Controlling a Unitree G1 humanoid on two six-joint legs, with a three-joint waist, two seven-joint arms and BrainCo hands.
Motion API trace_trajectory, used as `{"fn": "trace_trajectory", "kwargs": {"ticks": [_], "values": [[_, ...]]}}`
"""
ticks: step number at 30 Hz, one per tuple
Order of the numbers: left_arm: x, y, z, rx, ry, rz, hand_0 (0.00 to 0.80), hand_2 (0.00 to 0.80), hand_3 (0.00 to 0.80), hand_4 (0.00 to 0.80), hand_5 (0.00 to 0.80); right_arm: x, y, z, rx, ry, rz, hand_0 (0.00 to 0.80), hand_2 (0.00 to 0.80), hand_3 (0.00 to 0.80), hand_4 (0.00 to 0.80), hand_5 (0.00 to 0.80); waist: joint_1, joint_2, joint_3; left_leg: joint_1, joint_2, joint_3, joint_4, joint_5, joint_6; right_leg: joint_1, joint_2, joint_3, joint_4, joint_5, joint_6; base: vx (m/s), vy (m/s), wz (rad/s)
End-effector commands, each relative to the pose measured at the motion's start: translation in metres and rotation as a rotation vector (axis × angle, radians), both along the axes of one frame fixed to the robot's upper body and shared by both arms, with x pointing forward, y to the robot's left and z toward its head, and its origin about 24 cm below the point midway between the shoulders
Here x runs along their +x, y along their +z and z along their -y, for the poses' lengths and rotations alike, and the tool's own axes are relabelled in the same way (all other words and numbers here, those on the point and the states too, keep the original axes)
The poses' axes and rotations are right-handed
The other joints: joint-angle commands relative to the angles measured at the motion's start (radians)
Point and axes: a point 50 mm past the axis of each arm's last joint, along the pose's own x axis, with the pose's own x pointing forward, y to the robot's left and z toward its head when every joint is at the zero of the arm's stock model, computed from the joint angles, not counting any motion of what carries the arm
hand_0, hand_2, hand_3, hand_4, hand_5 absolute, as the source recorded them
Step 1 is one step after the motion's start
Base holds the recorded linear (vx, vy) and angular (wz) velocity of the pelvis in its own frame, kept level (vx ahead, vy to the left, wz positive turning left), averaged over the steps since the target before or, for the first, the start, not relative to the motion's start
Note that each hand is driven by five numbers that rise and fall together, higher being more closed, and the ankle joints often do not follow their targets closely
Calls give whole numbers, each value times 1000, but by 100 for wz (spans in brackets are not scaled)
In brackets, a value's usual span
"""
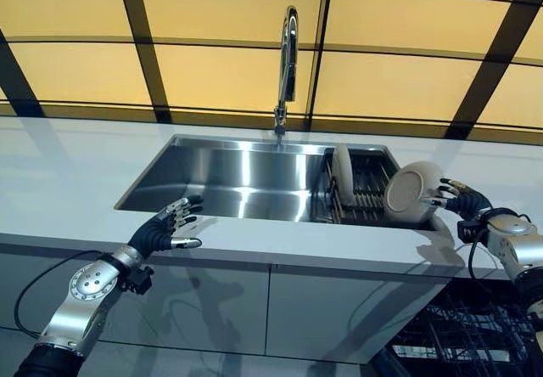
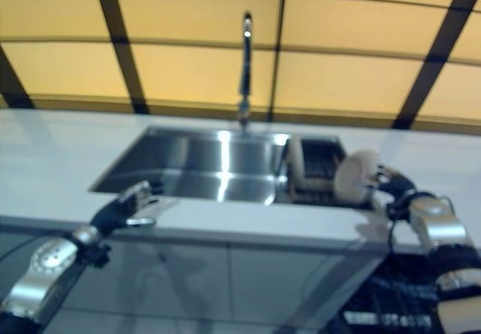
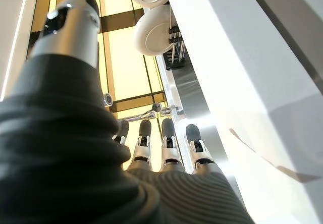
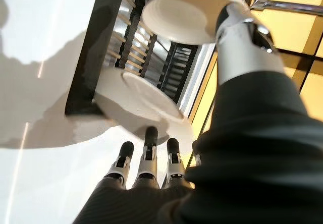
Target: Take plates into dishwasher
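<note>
Countertop [image 1: 76, 173] in pale white spans the scene, and set into it is the steel sink [image 1: 229, 182] under a tall faucet [image 1: 287, 63]; at the sink's right end sits a dark drying rack [image 1: 361, 194]. Below the counter on the right, the wire rack of the open dishwasher [image 1: 462, 339] shows, well below the plates. One white plate [image 1: 342, 173] stands upright on edge in the rack slots. A second, tilted plate [image 1: 411, 192] leans at the rack's right end, its face turned outward, and the right hand [image 1: 462, 199] is at its rim; in the right wrist view the fingers [image 4: 150, 156] reach straight up to the plate's near edge, touching rather than curled round it, with the thumb [image 4: 237, 37] apart above. The left hand [image 1: 170, 224] is held spread in the air by the counter's front edge, idle. Both plates look like glazed ceramic: stiff, fairly heavy, slick, and apt to chip against steel. A rim pinch, thumb on one face and fingers behind, seems safest.
</note>
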Motion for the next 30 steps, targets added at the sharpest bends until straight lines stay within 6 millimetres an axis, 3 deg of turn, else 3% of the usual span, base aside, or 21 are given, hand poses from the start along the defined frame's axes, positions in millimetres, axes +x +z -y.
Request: {"fn": "trace_trajectory", "kwargs": {"ticks": [1,17,26,30], "values": [[7,34,3,-20,-48,144,0,0,0,0,0,2,48,15,-102,-40,116,0,0,0,0,0,-6,-26,-37,-16,-5,4,-2,9,7,10,-49,0,5,36,44,0,0,0],[10,29,-3,-23,-26,132,0,0,0,0,0,-6,67,28,-117,-51,142,0,0,0,0,0,-33,-34,-51,-10,-4,26,-2,4,7,5,-39,28,8,36,45,-15,4,-4],[14,46,9,-42,-77,192,0,0,0,0,0,-4,22,20,33,-22,59,0,0,0,0,0,-17,-28,-43,-8,-1,13,-2,-7,6,15,-43,12,2,23,46,9,-26,0],[14,51,11,-41,-94,205,0,0,0,0,0,-3,11,16,83,-10,46,0,0,0,0,0,-10,-24,-41,-13,-1,8,-2,5,5,14,-47,5,2,32,45,25,-17,3]]}}
